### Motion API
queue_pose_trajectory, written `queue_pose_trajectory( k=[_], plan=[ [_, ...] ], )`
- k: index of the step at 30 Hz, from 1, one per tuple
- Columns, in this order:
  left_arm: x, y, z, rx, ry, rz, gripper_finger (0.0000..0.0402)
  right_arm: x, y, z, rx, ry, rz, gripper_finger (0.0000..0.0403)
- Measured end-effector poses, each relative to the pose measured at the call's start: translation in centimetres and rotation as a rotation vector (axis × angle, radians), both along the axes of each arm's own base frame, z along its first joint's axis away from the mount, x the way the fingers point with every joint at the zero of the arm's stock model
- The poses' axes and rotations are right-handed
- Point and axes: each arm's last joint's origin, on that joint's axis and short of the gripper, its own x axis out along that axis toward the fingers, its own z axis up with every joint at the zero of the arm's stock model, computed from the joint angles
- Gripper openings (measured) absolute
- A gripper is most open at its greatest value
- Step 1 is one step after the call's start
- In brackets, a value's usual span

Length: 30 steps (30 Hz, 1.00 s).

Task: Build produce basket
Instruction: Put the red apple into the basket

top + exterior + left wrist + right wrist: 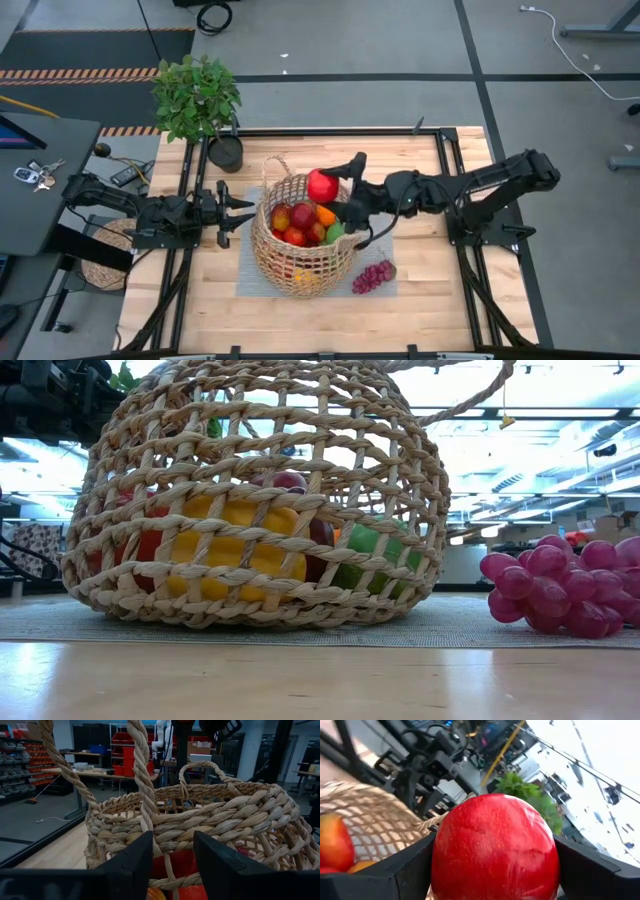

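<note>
Overhead, the basket (300, 238) stood on a grey mat (248, 280) near the middle of the table (430, 300), already holding several pieces of produce: red apples (296, 226), an orange piece (326, 214) and a green piece (334, 233). The right end effector (327, 186) was over the basket's far rim, clamped on a red apple (321, 186). The left end effector (236, 212) sat just beside the basket on the side toward the table's left edge. A purple grape bunch (372, 276) lay on the mat outside the basket, toward the near edge. A potted plant (198, 100) stood at the far left corner.

From table height, the basket (260, 500) showed a yellow piece (235, 550), red pieces and a green piece (370, 555) through the weave, with the grape bunch (560, 585) lying apart on the mat.

At the left wrist, the left end effector (172, 865) had its fingers (131, 865) set part-way apart, on either side of the foot of a basket handle (145, 780); whether they were pressing on the weave could not be told.

At the right wrist, the right end effector (495, 857) held the red apple (495, 847) between widely spread fingers, above the basket rim (370, 815), with the left arm visible beyond.

Judgement: the task was well advanced. Most produce was in the basket; the held apple had not yet been released, and the grape bunch remained to be loaded.
</note>
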Motion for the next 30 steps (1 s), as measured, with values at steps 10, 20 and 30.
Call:
queue_pose_trajectory(
  k=[10,20,30],
  plan=[
    [0.0,0.0,0.0,0.000,0.001,0.000,0.0152,2.8,-2.0,-3.7,-0.006,0.141,0.011,0.0355],
    [0.0,0.0,0.0,0.000,0.000,0.000,0.0148,7.6,-4.1,-10.1,-0.045,0.232,0.112,0.0356],
    [0.0,0.0,0.0,0.000,0.000,0.000,0.0149,8.2,-4.1,-11.8,0.018,0.282,0.109,0.0374]
  ],
)
